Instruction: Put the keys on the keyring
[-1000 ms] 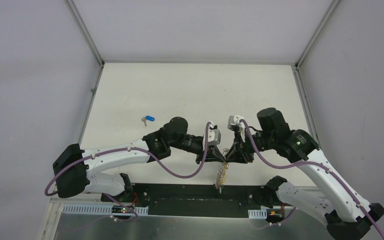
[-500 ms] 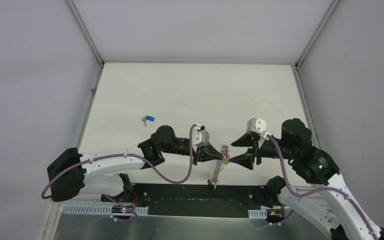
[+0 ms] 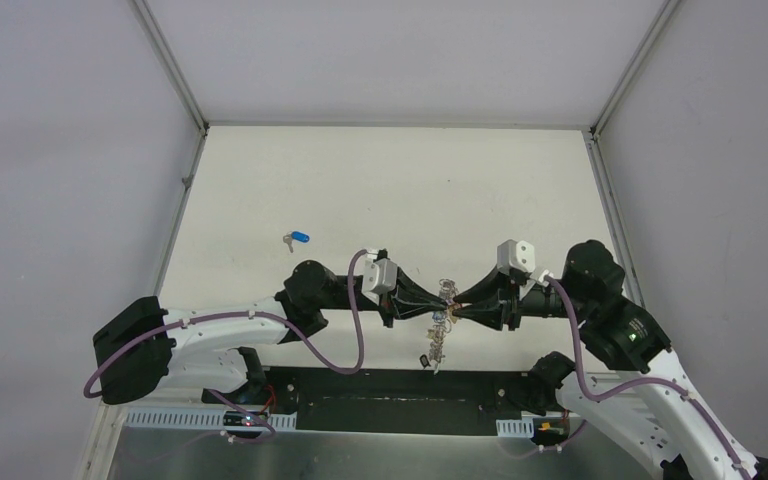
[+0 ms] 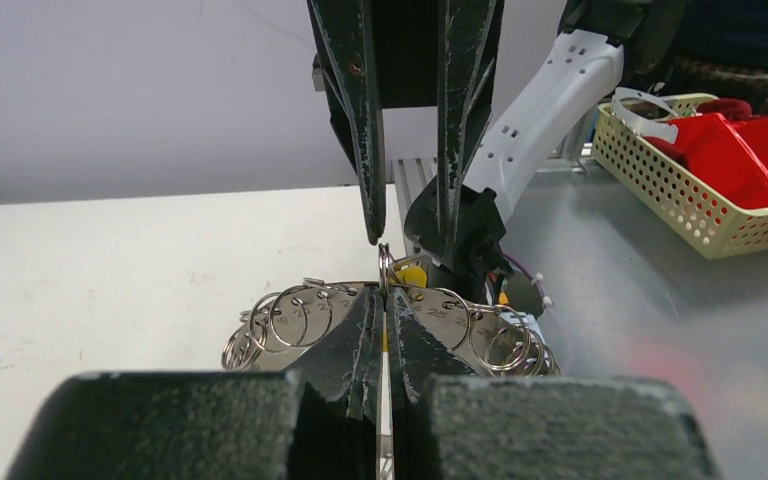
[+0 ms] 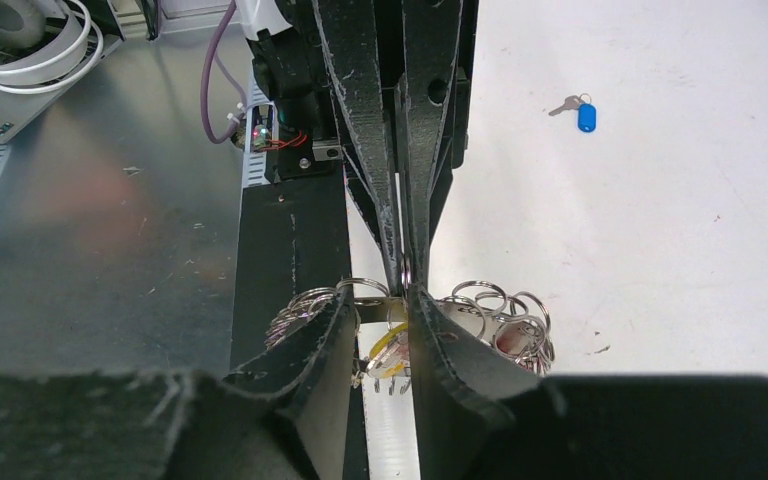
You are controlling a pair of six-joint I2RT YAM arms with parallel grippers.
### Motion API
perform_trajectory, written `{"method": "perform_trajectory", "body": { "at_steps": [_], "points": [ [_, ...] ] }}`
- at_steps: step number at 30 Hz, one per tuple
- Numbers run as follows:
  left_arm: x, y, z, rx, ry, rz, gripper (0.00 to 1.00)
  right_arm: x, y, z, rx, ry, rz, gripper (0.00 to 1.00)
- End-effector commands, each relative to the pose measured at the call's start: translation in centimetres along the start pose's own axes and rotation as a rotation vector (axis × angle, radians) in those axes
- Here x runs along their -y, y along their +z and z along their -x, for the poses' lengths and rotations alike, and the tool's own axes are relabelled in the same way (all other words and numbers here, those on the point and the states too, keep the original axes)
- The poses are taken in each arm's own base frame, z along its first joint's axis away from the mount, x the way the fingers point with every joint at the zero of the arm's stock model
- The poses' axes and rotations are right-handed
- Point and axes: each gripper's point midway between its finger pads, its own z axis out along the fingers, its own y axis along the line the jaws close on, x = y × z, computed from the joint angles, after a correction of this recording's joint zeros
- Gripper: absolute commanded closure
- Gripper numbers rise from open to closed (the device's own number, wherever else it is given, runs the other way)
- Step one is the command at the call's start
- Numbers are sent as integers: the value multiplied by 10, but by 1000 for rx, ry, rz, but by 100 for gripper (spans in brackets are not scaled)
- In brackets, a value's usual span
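The keyring [image 3: 446,298] is a bunch of silver split rings on a metal strip, held in the air near the table's front edge, with a strand hanging below it. My left gripper [image 3: 439,310] is shut on the keyring [image 4: 295,315]. A yellow-tagged key [image 5: 392,350] hangs from it. My right gripper [image 3: 458,306] faces the left one tip to tip. Its jaws stand apart on either side of the ring and the yellow tag [image 4: 412,274], without visibly pressing them. A blue-tagged key [image 3: 297,238] lies alone on the white table, far left of both grippers.
A black strip [image 5: 290,260] and a grey metal bench [image 5: 100,220] run below the held keyring at the near edge. A yellow basket [image 4: 660,170] with red parts stands on the bench. Grey enclosure walls [image 3: 60,150] close the table's sides and back.
My right gripper let go, drew back to the right with jaws wide, then came in again with narrower jaws. The left gripper kept the keyring and moved slightly away from the near edge.
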Motion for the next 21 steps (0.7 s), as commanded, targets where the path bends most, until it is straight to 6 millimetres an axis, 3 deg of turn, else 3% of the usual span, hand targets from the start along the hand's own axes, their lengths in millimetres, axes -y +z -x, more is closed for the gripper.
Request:
{"method": "perform_trajectory", "body": {
  "at_steps": [1, 11, 18, 19, 21],
  "points": [
    [9, 2, 52, 170, 84, -24, 100, -4, 3, 13, 49, -34, 41, 73],
    [13, 4, 54, 160, 77, -46, 100, 0, 9, 11, 33, -14, 56, 81],
    [14, 3, 56, 164, 78, -50, 100, 1, 11, 6, 18, -3, 59, 81],
    [14, 3, 56, 162, 77, -52, 100, 2, 12, 5, 15, 1, 59, 82],
    [15, 3, 54, 157, 74, -52, 100, 2, 12, 4, 8, 7, 58, 94]
  ]
}}
